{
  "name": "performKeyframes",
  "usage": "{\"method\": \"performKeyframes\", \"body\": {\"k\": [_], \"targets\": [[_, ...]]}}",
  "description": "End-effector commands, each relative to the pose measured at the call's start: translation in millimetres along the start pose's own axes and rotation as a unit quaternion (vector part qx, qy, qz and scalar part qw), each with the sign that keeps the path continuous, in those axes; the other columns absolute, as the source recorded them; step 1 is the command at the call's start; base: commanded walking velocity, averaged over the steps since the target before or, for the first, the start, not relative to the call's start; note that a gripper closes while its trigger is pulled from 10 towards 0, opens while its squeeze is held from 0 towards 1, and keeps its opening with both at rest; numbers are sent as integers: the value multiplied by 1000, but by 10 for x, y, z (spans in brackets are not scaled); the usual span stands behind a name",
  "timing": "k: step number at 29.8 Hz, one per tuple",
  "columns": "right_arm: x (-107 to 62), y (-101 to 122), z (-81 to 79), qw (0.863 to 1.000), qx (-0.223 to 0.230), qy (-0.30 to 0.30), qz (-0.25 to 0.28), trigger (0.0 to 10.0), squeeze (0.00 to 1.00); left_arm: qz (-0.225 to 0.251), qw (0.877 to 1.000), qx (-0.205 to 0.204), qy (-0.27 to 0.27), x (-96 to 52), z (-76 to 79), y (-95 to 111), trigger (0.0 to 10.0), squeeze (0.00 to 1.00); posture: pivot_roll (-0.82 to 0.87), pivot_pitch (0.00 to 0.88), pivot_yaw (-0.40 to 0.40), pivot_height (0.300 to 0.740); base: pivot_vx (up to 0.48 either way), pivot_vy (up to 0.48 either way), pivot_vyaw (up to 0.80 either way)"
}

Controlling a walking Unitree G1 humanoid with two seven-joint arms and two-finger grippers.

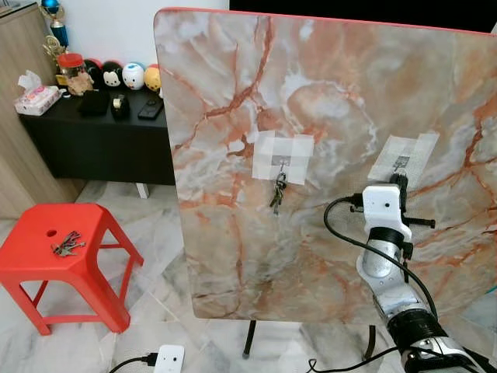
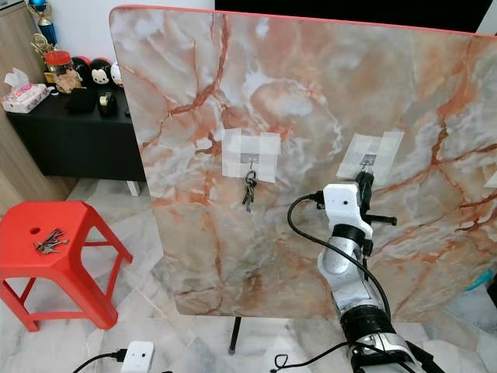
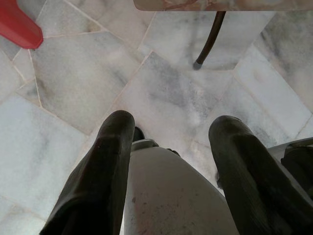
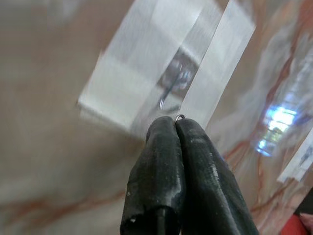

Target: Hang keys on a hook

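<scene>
The right pincer [image 4: 176, 122], pinched narrow on a thin metal key ring [image 4: 180, 117], is just below the small taped metal hook [image 4: 171, 90]; next, lift the ring over its tip.

Orange-veined marble board [image 1: 326, 93] — red stool [image 1: 66, 249].

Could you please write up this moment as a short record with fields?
Board: upright marble-patterned board with taped hooks
Left hook: a bunch of keys hangs from it
Right hook: bare, under strips of tape
Right gripper: raised at the right hook, jaws pressed together on a small metal ring; whether keys hang below cannot be seen
Left gripper: hangs idle over the marble floor, jaws apart
Stool: red stool with another bunch of keys lying on its seat
</scene>
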State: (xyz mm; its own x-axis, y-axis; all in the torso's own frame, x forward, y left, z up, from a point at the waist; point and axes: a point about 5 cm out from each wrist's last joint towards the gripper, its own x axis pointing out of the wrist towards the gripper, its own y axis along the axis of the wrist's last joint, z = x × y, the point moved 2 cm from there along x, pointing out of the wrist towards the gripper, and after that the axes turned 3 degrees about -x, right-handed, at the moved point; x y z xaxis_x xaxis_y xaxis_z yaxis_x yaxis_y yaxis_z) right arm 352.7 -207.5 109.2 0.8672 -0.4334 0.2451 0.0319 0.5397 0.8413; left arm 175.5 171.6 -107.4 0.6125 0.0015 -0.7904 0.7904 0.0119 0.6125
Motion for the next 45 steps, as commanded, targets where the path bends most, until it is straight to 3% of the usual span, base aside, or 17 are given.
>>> {"method": "performKeyframes", "body": {"k": [1,45], "targets": [[63,3,60,1000,-1,-9,-4,10000,0,-19,1000,2,1,-17,12,-96,10000,0,93,0,-87,740,0,0,0],[59,112,29,1000,-1,-7,27,10000,0,-19,1000,2,1,-19,15,-99,10000,0,95,0,-88,740,0,0,0]]}}
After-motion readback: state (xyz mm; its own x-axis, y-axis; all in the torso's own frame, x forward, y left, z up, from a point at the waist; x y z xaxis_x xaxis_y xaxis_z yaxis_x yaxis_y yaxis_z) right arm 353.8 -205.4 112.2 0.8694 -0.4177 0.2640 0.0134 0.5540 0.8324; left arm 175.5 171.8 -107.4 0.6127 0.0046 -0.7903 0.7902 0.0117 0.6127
